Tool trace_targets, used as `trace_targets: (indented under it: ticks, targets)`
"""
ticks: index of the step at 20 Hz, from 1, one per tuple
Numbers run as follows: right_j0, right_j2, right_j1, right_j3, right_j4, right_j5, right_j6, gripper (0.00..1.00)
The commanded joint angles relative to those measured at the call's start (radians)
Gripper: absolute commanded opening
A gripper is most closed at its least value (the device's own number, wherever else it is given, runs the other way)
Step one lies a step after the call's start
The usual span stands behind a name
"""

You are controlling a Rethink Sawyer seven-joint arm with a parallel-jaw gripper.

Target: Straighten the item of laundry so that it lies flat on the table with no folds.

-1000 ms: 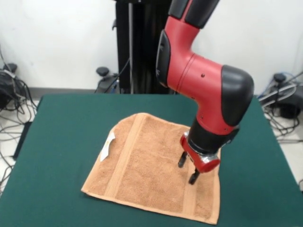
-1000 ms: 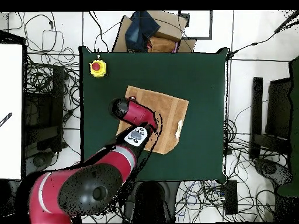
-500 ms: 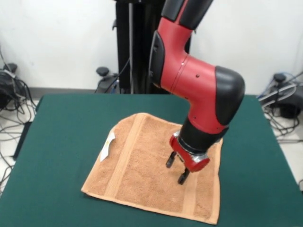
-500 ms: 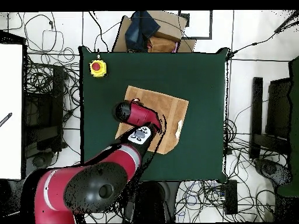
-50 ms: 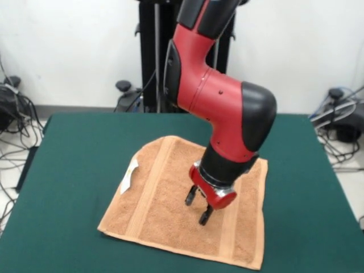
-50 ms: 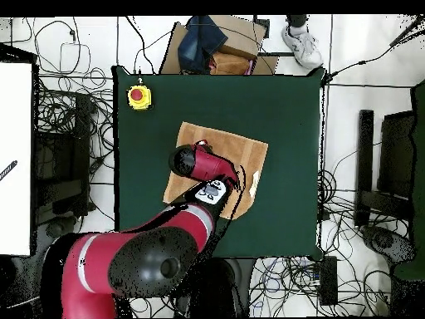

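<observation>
Plainly, the gripper (image 5: 199, 207) hangs over the middle of the towel (image 5: 165, 199), its two dark fingers (image 5: 191, 195) spread apart with nothing between them. In the front view the tips seem to stand just clear of the terry, or at most brush it; whether they touch I cannot tell. The red and black arm (image 5: 219, 108) comes down from twelve o'clock and bends at a black elbow above the towel's one-to-two o'clock part, hiding some of the cloth behind it.

Outward from the tool, the towel lies spread on the green table (image 5: 74, 153), a little toward six o'clock of the table's centre in the front view and turned slightly askew, so its corners point roughly to eleven, two, five and eight. Both woven bands run straight, one near the nine o'clock side and one near the four o'clock side. The white tag (image 5: 130, 174) lies at the nine o'clock edge. In the overhead view the cloth (image 6: 249, 154) reads as a quadrilateral with one corner cut off, partly covered by the arm (image 6: 141, 262).

As a judgement, the task looks nearly done, but the far left corner in the front view looks turned under. What remains is straightening that corner, a check of the part under the arm, and lifting the gripper away without dragging the cloth.

Elsewhere, a yellow box with a red button (image 6: 139, 96) sits near the table's ten o'clock corner overhead, and a person's shoe (image 6: 302, 46) shows beyond the one o'clock edge.
</observation>
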State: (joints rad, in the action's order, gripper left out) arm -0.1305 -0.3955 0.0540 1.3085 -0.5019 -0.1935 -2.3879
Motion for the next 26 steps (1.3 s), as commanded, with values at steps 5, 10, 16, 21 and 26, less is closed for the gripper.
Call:
trace_targets:
  ticks: [5, 10, 16, 21, 26]
  targets:
    - [0.184, 0.362, -0.028, 0.189, 0.139, 0.084, -0.021, 1.00]
    - [0.266, 0.452, -0.039, 0.222, 0.198, 0.072, -0.013, 1.00]
    - [0.319, 0.488, -0.060, 0.251, 0.249, 0.039, -0.019, 1.00]
    - [0.385, 0.558, -0.091, 0.293, 0.286, -0.021, 0.006, 1.00]
    - [0.388, 0.553, -0.133, 0.315, 0.297, -0.156, 0.013, 1.00]
